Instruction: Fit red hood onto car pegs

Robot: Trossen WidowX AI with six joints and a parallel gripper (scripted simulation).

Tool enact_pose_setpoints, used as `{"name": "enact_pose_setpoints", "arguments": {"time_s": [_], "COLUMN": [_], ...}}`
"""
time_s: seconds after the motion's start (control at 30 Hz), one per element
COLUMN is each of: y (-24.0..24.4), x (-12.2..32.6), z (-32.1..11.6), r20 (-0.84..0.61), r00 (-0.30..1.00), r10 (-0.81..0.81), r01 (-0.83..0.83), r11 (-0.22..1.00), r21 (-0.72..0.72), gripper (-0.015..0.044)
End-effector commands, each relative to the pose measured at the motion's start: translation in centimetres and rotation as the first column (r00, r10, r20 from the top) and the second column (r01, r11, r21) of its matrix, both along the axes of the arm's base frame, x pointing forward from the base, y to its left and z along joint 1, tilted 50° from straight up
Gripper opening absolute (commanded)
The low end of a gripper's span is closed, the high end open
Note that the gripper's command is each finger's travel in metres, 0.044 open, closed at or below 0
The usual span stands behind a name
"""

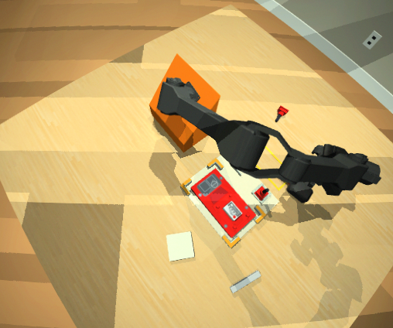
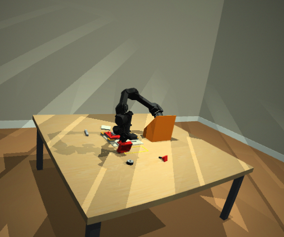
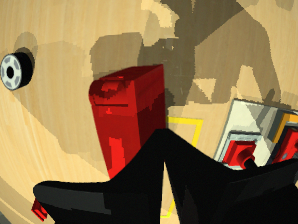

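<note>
The red hood [image 2: 124, 147] [image 3: 115, 120] stands tilted on its side, near a corner of the yellow outline; the arm hides it in the top view. My gripper [image 3: 162, 134] [image 2: 124, 140] is shut, its tips together just over and beside the hood's upper part. Contact is unclear, and no wall of the hood shows pinched between the fingers. The red chassis [image 1: 223, 218] [image 2: 112, 135] [image 3: 288, 146] sits in the jig between its yellow corners, with the pale engine block [image 1: 232, 210] on its deck. Small pegs show around the block.
An orange wedge-shaped block [image 1: 199, 83] [image 2: 163, 128] stands near the arm's base. A wheel [image 2: 129, 162] [image 3: 11, 72] and a small red-and-black part [image 1: 281, 112] [image 2: 164, 158] lie near the hood. A white square [image 1: 180, 246] and a grey bar [image 1: 245, 281] lie beyond the jig.
</note>
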State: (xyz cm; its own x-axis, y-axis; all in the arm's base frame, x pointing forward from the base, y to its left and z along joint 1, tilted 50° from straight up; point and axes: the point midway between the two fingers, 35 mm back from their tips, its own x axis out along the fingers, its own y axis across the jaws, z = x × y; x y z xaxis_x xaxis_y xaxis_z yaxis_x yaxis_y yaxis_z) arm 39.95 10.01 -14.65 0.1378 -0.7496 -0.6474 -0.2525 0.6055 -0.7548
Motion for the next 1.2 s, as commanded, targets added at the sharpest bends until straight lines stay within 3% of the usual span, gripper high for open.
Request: {"name": "enact_pose_setpoints", "arguments": {"time_s": [0.0,0.5,0.83,1.17], "y": [0.3,1.2,6.7,6.8], "x": [0.0,-0.4,-1.5,-1.4], "z": [-0.3,-1.2,4.1,3.8], "r20": [0.003,0.004,0.003,0.008], "r00": [1.000,1.000,1.000,1.000], "r10": [-0.006,-0.006,-0.006,0.013], "r01": [0.006,0.006,0.006,-0.013], "r11": [1.000,1.000,1.000,1.000], "r21": [0.006,0.006,0.008,0.009], "gripper": [0.0000,0.0000,0.0000,0.0000]}}
